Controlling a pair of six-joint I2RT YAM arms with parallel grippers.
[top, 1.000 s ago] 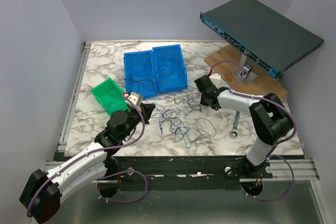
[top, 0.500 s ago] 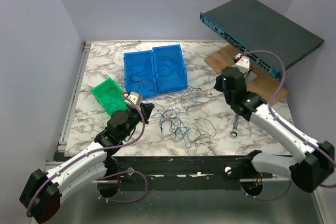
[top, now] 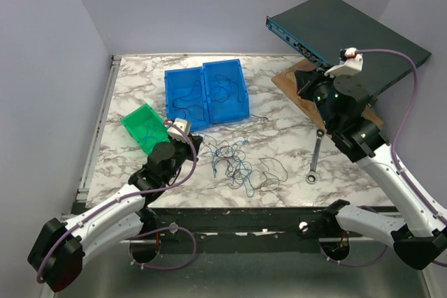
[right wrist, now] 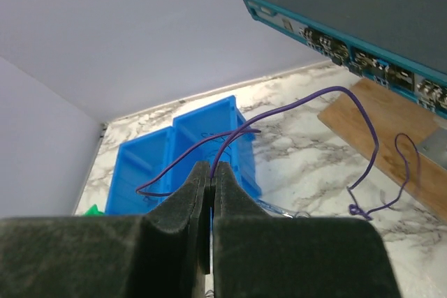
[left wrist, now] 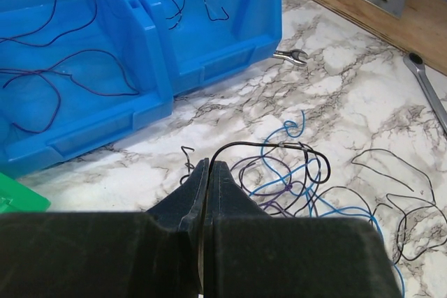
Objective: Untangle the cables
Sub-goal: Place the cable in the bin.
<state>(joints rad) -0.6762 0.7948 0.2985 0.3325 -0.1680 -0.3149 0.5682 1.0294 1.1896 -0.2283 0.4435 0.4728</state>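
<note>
Two arms reach over the marble counter [top: 140, 82]. The left arm [top: 112, 218] lies low, stretched from the near left corner toward the middle, with its wrist close above the counter. The left claw [left wrist: 210, 165] is pressed fully together on a black wire [left wrist: 251, 145], which is pinched between the tips. This wire rises from the tips in a low arch and runs to the right into the cables [top: 241, 167]. They lie as a loose tangle of blue, black and purple wires on the near middle of the counter, just beside the left claw.

The right arm [top: 380, 162] is raised high and reaches toward the far right. The right claw [right wrist: 211, 167] is up in the air near the front edge of the switch [top: 363, 33], over the wooden board [right wrist: 398, 120]. It is also closed tight and holds a purple wire [right wrist: 335, 88], which stands out from the tips in a wide loop and ends in a small curl.

Some more thin wires lie inside the two blue bins [top: 237, 113]. A wrench [top: 315, 158] lies on the counter to the right of the tangle, apart from it. The marks on the front of the switch are too small to read.
</note>
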